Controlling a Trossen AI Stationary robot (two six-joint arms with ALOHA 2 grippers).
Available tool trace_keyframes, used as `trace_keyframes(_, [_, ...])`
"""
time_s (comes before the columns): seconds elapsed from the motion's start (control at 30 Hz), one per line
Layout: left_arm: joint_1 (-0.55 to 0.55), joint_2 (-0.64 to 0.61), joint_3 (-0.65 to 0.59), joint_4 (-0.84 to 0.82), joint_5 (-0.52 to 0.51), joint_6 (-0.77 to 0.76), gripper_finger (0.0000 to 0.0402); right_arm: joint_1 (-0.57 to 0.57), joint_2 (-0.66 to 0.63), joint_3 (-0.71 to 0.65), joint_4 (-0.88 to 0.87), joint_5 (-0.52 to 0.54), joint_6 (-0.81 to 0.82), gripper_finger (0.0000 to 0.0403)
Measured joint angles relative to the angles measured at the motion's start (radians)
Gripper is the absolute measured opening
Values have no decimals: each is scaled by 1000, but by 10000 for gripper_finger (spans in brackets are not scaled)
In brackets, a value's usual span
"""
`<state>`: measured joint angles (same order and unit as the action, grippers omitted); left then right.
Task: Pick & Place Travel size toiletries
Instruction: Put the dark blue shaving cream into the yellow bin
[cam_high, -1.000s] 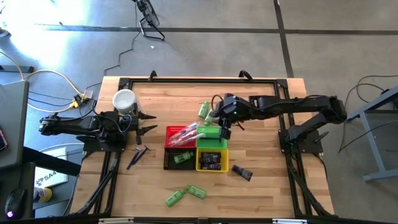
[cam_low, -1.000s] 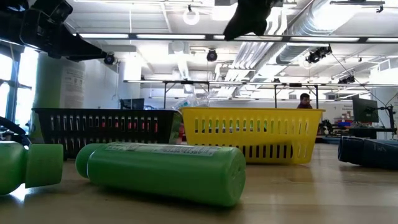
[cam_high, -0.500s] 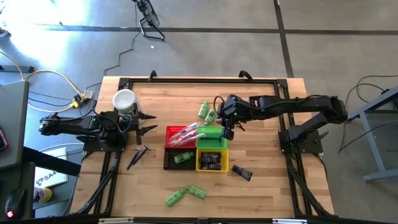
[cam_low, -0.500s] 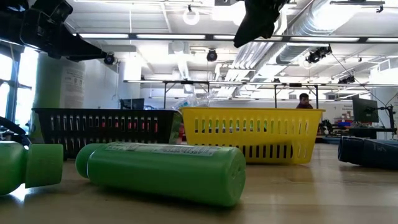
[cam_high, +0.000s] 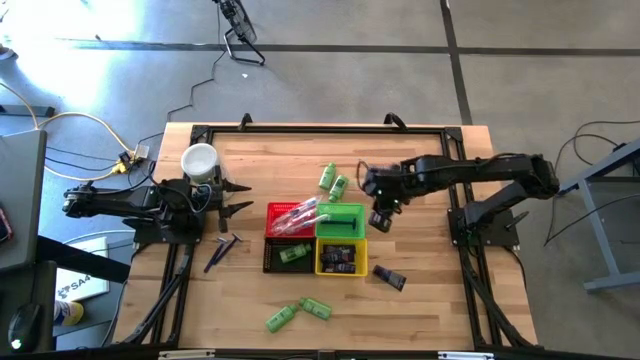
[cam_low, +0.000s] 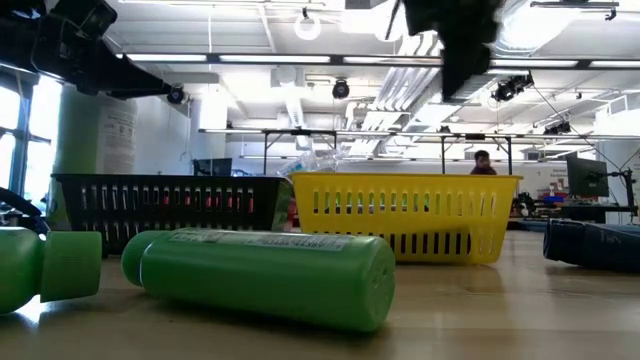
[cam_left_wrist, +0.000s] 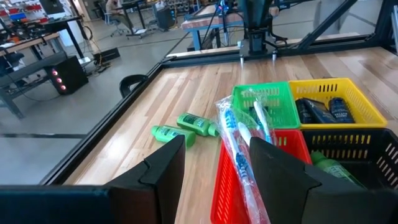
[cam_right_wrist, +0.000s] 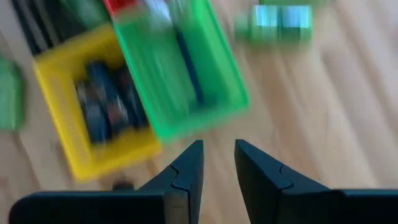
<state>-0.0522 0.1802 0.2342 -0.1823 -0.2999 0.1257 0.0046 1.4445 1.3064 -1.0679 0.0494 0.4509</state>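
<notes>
The right hand (cam_high: 381, 218) is being held above bare tabletop (cam_high: 430, 260) just beside the green basket (cam_high: 341, 217). In the right wrist view its fingers (cam_right_wrist: 186, 168) are standing narrowly apart, with nothing being pinched between them. The left hand (cam_high: 232, 197) is being kept idle near the white cup (cam_high: 199, 160), its fingers spread and empty.

Toiletries are being left loose in several places: two green mini bottles (cam_high: 333, 181) behind the baskets, two more (cam_high: 297, 313) near the front edge, and a dark tube (cam_high: 389, 277) beside the yellow basket (cam_high: 341, 258). Toothbrush sticks (cam_left_wrist: 239, 152) are lying across the red basket (cam_high: 285, 222).

The bottles are being judged light, stiff and smooth, likely to roll; a pinch across the mid-body is advised. The tube is probably softer, better taken across its flat sides.
</notes>
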Motion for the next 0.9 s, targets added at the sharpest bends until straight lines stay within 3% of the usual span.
trace_keyframes(0.1, [0, 0, 0, -1, 0, 0, 175, 31, 0, 0, -89, 2, 95, 83])
trace_keyframes(0.33, [0, 0, 0, -1, 0, 0, 175, 106, 0, 0, -101, 91, 192, 90])
trace_keyframes(0.7, [0, 0, 0, -2, 0, -4, 175, 189, 11, 0, -102, 101, 341, 202])
trace_keyframes(0.9, [0, 0, 0, -13, 0, -29, 175, 263, 17, 0, -101, 101, 415, 222])
